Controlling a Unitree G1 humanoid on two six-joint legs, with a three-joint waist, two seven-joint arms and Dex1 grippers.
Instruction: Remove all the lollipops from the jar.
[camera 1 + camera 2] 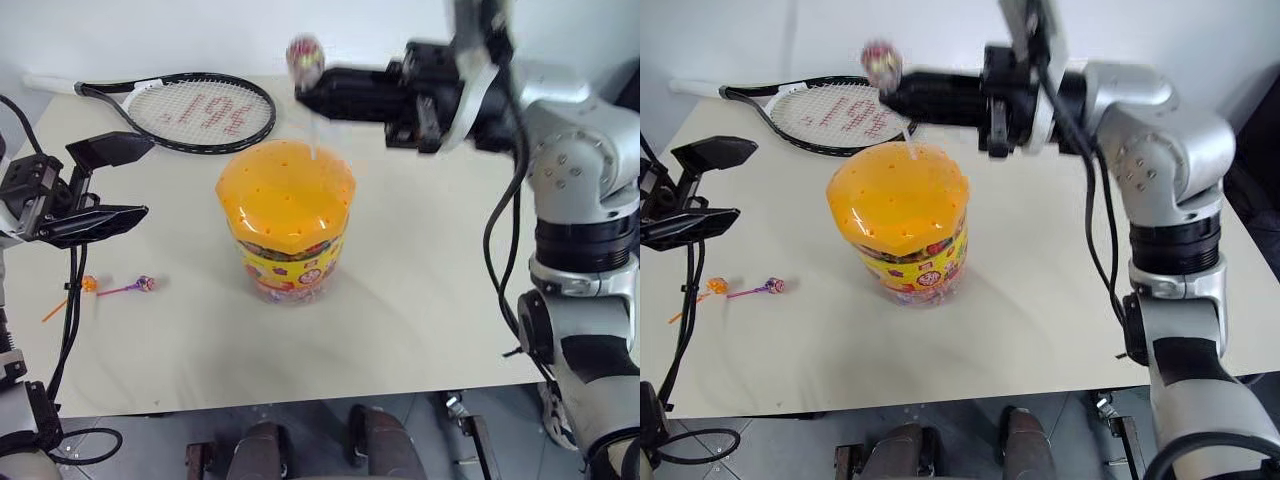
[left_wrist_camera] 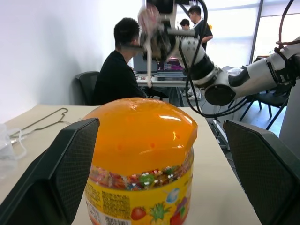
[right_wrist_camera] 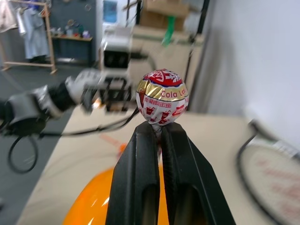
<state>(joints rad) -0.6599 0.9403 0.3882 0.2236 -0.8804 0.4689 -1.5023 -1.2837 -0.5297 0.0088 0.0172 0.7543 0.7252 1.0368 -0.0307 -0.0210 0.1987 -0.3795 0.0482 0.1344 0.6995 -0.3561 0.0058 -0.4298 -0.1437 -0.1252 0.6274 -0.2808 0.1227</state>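
We find the counter (image 1: 420,300) pale and carrying a tennis racket (image 1: 195,110) at its far side. The jar (image 1: 285,225) stands mid-counter, a wide clear tub with a yellow printed label and a faceted orange lid dotted with holes. The left tool (image 1: 100,180) hangs beside it, fingers spread wide. The right tool (image 3: 158,136) is clamped on the white stick of a red-gold lollipop (image 3: 161,103), above the lid. Two lollipops, orange (image 1: 88,284) and purple (image 1: 145,283), lie near the counter's left edge.
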